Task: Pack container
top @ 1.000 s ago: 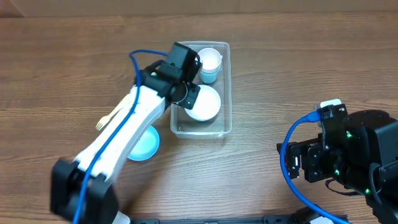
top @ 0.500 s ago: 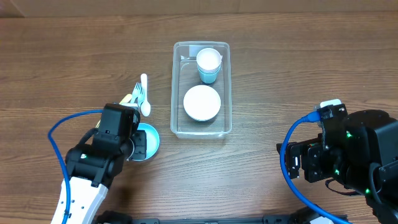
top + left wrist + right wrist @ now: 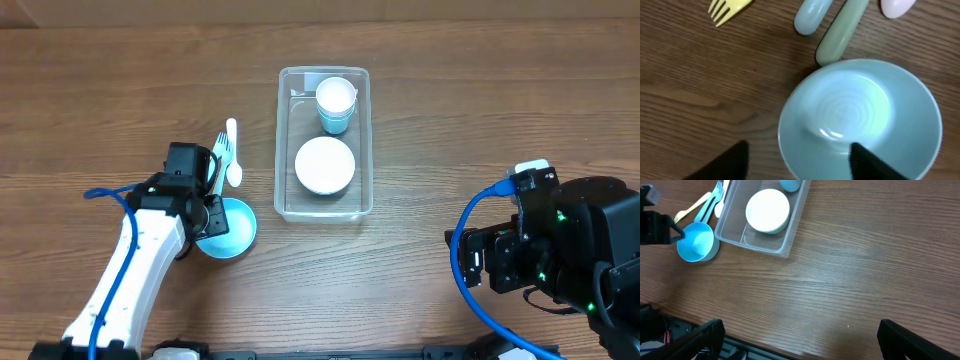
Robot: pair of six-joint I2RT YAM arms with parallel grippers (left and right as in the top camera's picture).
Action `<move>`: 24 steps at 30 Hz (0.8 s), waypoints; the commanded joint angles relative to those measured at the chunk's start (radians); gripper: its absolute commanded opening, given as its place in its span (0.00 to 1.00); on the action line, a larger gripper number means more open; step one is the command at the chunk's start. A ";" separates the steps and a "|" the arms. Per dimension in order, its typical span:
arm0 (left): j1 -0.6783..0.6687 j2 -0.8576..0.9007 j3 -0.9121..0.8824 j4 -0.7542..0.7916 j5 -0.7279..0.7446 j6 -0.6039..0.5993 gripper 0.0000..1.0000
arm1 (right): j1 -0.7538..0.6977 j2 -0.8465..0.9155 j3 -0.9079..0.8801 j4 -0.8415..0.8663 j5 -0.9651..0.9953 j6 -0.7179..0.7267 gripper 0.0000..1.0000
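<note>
The clear container [image 3: 323, 205] stands mid-table, holding a white bowl [image 3: 324, 165] and a pale blue cup [image 3: 336, 102]. To its left a light blue bowl [image 3: 232, 230] rests on the wood. My left gripper [image 3: 797, 162] is low over that bowl and open. One finger [image 3: 725, 162] is outside the rim and the other finger [image 3: 870, 162] is over the bowl's inside. My right gripper [image 3: 810, 340] hangs open above bare wood, far to the right of the container [image 3: 760, 240].
Several utensils lie just beyond the blue bowl: a yellow fork [image 3: 727, 7], a pale blue handle [image 3: 812, 15], a green handle [image 3: 840, 35] and a white spoon [image 3: 232, 160]. The right arm [image 3: 545, 250] fills the table's right edge.
The left arm has swung back from over the container to the blue bowl on the left, and its jaws have widened. The white bowl stays in the container. The right arm has not moved.
</note>
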 commanded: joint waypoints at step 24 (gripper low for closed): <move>0.006 0.092 0.184 0.024 0.031 -0.074 0.04 | 0.000 -0.006 0.010 0.005 -0.005 -0.004 1.00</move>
